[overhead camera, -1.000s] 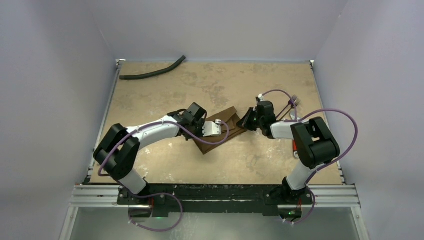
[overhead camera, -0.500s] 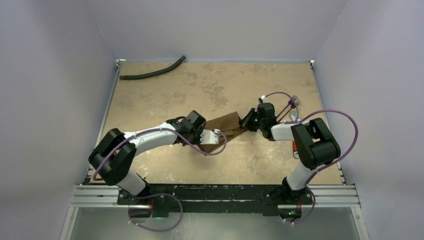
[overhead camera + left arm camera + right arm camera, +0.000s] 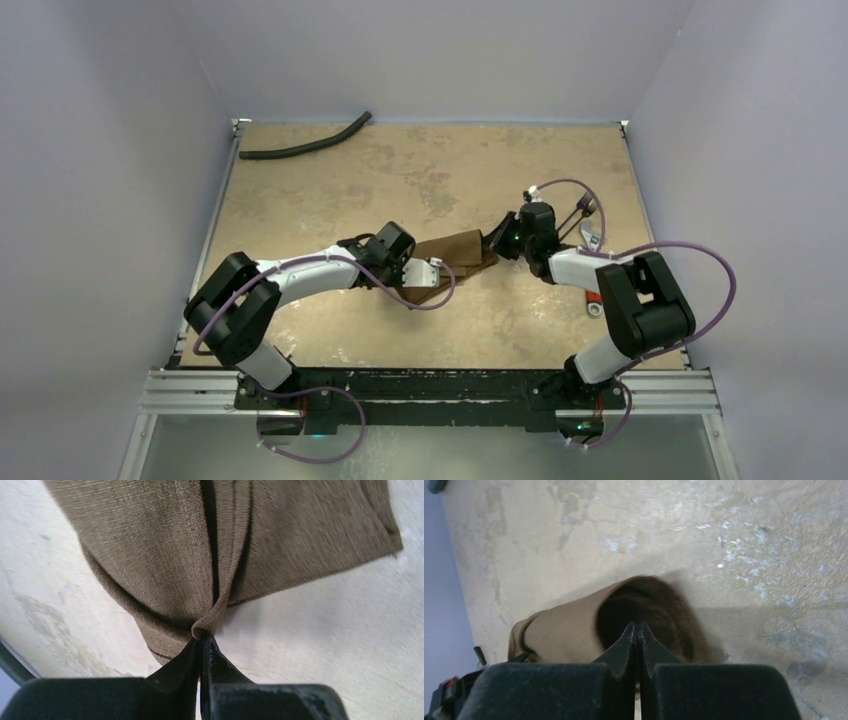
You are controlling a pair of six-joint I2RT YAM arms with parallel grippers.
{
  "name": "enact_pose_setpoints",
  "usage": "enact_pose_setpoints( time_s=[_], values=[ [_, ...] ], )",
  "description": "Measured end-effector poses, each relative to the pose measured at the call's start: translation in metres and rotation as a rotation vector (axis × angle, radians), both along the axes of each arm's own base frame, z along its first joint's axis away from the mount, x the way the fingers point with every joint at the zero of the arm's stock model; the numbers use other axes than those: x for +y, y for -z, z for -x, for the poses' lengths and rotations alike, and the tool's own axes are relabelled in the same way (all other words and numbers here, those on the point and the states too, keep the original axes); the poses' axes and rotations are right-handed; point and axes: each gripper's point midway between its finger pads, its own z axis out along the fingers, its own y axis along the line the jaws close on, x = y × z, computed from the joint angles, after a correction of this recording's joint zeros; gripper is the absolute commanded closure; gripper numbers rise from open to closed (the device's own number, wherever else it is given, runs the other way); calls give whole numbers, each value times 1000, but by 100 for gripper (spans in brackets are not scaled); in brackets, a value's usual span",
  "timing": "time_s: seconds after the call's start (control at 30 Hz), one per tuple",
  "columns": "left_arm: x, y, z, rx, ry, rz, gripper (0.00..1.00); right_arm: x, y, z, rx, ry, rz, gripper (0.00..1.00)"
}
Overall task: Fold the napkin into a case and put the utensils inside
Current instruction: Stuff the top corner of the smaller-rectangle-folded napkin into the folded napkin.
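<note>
Pinching a bunched edge of the soft, matte brown cloth napkin (image 3: 165, 545), the left gripper (image 3: 204, 641) has its two black fingers pressed tight together. The fabric gathers into a small knot at their tips and fans out in pleats beyond. Seen from above, the napkin (image 3: 455, 250) lies partly folded near the middle of the mottled tan table (image 3: 430, 170), stretched between both arms. The right gripper (image 3: 636, 627) meets the cloth's opposite end. Its dark fingers are closed in front of a raised lip of fabric that arches up off the surface, with a shadowed hollow beneath. The slim dark metal utensils (image 3: 590, 206) lie apart from the napkin, on the table just beyond the right forearm, partly crossed by a purple cable (image 3: 560, 185). A long black curved hose (image 3: 305, 145) rests by the far left edge.
</note>
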Motion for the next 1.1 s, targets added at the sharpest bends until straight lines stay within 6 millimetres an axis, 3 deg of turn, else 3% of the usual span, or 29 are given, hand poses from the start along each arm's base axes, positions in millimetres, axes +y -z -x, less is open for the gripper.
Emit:
enact_pose_setpoints(
  time_s=[0.17, 0.33, 0.43, 0.53, 0.67, 0.83, 0.93, 1.0, 1.1],
  values=[
    [-16, -14, -16, -27, -27, 47, 100, -9, -34, 4, -72, 6, 32, 100],
    [-16, -15, -16, -28, -24, 47, 95, -22, -81, -2, -180, 33, 90, 100],
    [-17, -15, -16, -25, -21, 47, 94, -20, -103, -14, -234, 24, 99, 100],
    [-16, -14, -15, -21, -20, 45, 94, -9, -110, -26, -250, -24, 83, 100],
    [-15, -12, -14, -17, -19, 42, 93, 13, -92, -35, -197, -121, 38, 100],
    [-11, -6, -9, -6, -17, 28, 93, 33, -33, -28, -36, -215, -20, 100],
    [-8, -3, -7, -1, -13, 20, 92, 39, -7, -24, 41, -231, -48, 100],
    [-7, -2, -6, 1, -10, 16, 84, 41, 4, -26, 70, -232, -59, 100],
    [-7, -1, -6, 0, 1, 10, 64, 40, 13, -27, 89, -223, -59, 100]
  ],
)
